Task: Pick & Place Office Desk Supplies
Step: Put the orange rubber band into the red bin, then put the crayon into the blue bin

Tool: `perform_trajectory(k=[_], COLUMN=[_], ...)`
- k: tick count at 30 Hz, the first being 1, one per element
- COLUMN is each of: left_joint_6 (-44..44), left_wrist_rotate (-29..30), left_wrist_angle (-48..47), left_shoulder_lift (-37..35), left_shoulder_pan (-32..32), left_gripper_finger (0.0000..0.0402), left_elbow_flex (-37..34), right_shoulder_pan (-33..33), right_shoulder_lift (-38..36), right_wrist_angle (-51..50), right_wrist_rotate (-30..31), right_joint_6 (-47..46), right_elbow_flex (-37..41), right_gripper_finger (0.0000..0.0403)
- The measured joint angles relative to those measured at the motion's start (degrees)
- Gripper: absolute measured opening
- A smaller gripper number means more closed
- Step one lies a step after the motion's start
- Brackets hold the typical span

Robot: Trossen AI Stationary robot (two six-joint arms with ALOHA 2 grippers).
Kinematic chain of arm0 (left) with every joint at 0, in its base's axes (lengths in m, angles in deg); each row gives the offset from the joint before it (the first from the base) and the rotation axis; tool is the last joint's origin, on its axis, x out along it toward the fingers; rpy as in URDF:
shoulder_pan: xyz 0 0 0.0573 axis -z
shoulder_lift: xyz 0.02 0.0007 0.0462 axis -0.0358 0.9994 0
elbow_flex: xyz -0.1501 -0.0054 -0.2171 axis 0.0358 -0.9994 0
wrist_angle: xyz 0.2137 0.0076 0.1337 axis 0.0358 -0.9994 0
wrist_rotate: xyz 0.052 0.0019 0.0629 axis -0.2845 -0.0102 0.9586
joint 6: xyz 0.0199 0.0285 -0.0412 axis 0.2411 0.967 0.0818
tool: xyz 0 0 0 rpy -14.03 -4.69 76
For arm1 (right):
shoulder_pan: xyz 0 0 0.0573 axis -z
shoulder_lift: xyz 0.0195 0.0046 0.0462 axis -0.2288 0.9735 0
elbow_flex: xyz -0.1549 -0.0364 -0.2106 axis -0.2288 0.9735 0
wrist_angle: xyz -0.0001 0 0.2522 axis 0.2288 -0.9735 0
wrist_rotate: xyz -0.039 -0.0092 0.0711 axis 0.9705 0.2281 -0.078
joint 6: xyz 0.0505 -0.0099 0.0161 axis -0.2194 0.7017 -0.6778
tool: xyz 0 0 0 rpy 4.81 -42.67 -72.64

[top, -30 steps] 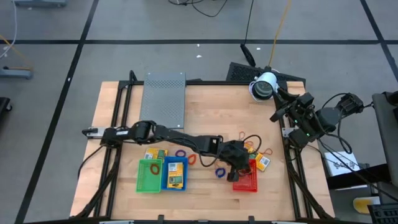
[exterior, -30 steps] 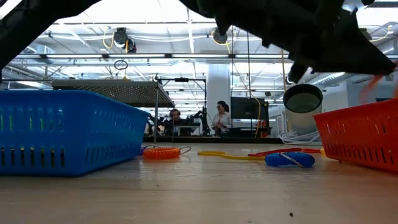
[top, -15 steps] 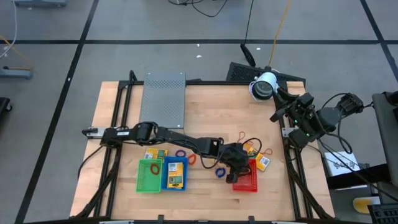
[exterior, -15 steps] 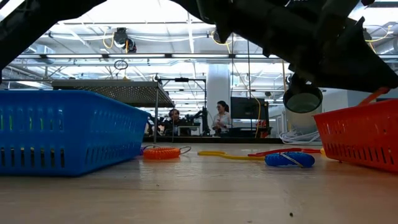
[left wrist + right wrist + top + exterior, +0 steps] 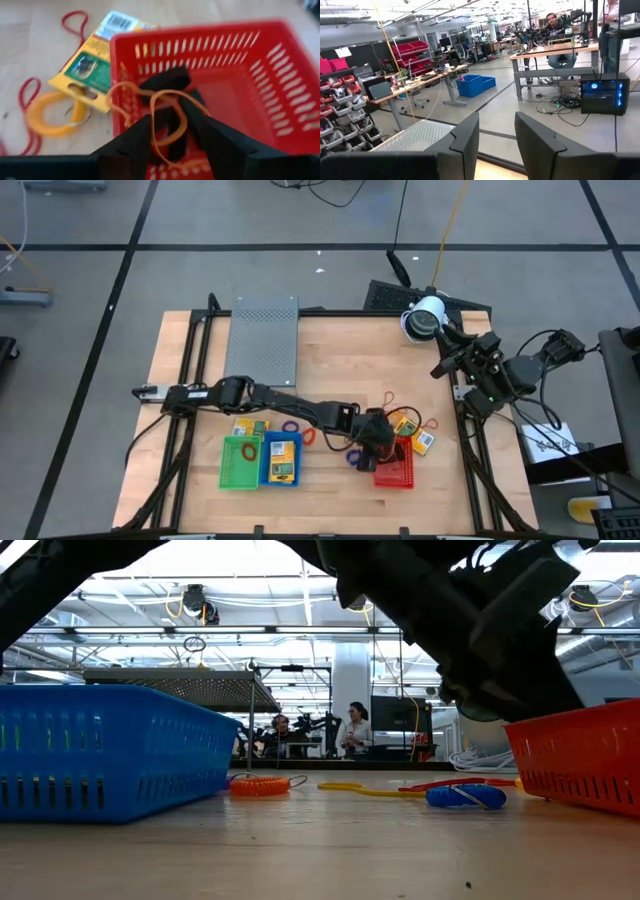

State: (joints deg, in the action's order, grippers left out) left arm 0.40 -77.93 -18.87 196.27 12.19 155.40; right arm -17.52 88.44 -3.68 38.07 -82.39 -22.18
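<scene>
Orange rubber-band loop (image 5: 165,117) hangs over near wall of red basket (image 5: 280,90), draped between parted fingers of left gripper (image 5: 172,132), no grip visible. Right gripper (image 5: 495,137) far at right tabletop edge, jaws apart, empty.

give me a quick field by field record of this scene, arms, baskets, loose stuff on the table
left gripper: over the red basket, fingers apart, an orange rubber band draped across them
right gripper: just inside the table's right edge, fingers apart, holding nothing
baskets: green basket, blue basket and red basket in a row near the front edge
loose items: yellow packet beside the red basket, red rubber band, blue rubber band
other: grey perforated box at the back of the wooden table
</scene>
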Motion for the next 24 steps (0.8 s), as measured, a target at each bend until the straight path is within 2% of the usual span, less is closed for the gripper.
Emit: perform_trajectory(k=[12,16,20,24], left_joint_6=[10.0,11.6,10.7,2.5], left_wrist_rotate=[8.9,9.5,9.7,6.9], left_wrist_angle=[0.9,1.7,1.4,1.1], left_shoulder_lift=[-3.2,-4.4,-4.7,-4.8], left_shoulder_pan=[1.9,2.1,1.8,0.4], left_gripper_finger=[0.0187,0.0187,0.0187,0.0187], left_elbow_flex=[0.0,0.1,0.1,0.1], right_shoulder_pan=[0.0,0.0,0.0,0.0], right_shoulder_lift=[2.2,2.4,2.4,2.6], right_wrist_angle=[0.0,0.2,0.2,0.2], right_wrist_rotate=[0.0,-0.1,-1.8,-3.2], right_joint_6=[-3.1,-3.6,-3.9,-5.8], right_elbow_flex=[0.0,0.0,0.0,0.0], right_gripper_finger=[0.0116,0.0116,0.0116,0.0116])
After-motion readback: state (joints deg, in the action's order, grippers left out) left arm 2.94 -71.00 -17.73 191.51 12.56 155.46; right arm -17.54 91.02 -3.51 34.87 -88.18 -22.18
